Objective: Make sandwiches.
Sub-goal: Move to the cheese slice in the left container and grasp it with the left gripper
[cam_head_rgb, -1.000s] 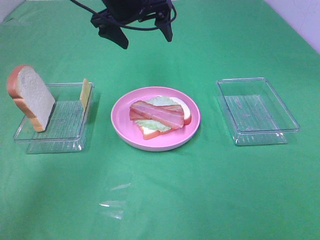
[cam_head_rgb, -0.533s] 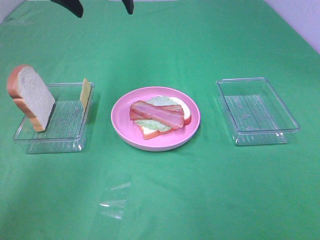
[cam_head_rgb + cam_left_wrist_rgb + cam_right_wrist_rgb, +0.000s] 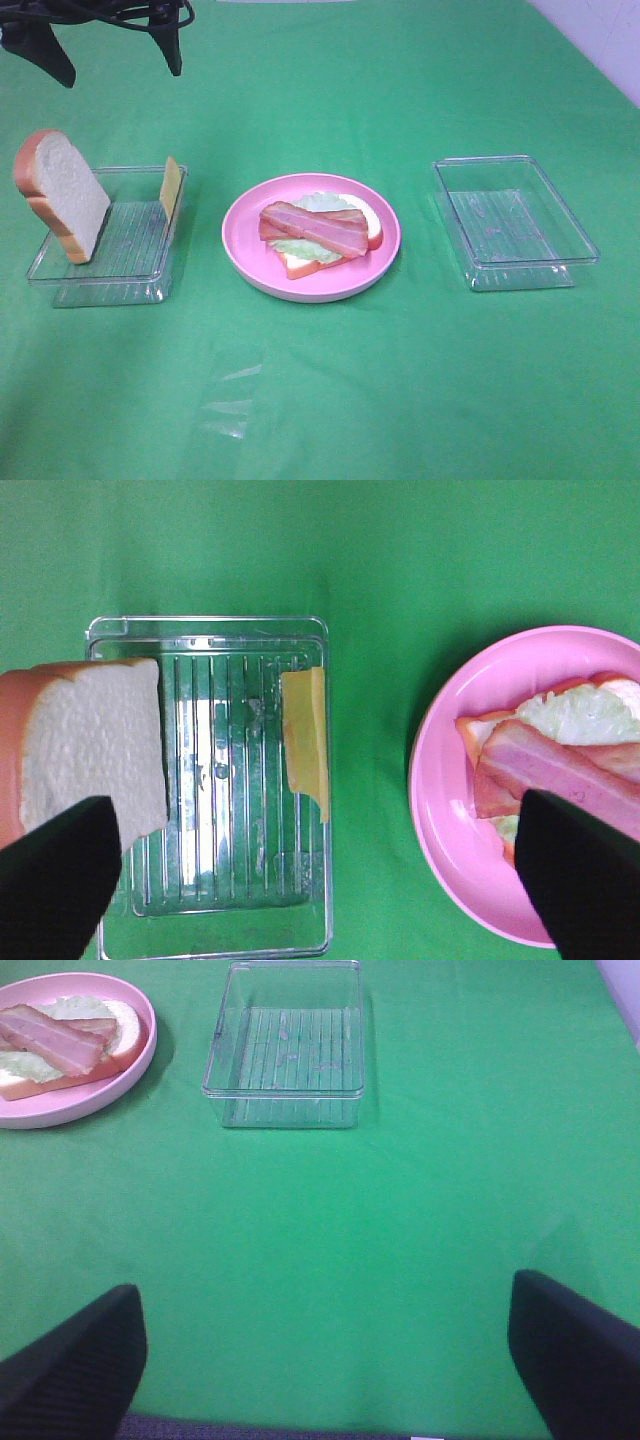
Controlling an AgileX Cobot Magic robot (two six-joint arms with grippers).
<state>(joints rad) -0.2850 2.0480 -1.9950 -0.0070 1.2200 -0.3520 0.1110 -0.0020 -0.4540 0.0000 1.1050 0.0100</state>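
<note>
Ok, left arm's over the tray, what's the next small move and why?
Probably lower the open left gripper onto the cheese slice standing against the tray wall: the plate holds only bread, lettuce and bacon, no cheese yet, and the gripper hangs above that tray.

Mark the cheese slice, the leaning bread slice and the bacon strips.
cheese slice (image 3: 304, 738), left wrist view, middle of its yellow face.
bread slice (image 3: 68, 196), exterior high view, centre of its white face.
bacon strips (image 3: 316, 228), exterior high view, middle of the top strip.
</note>
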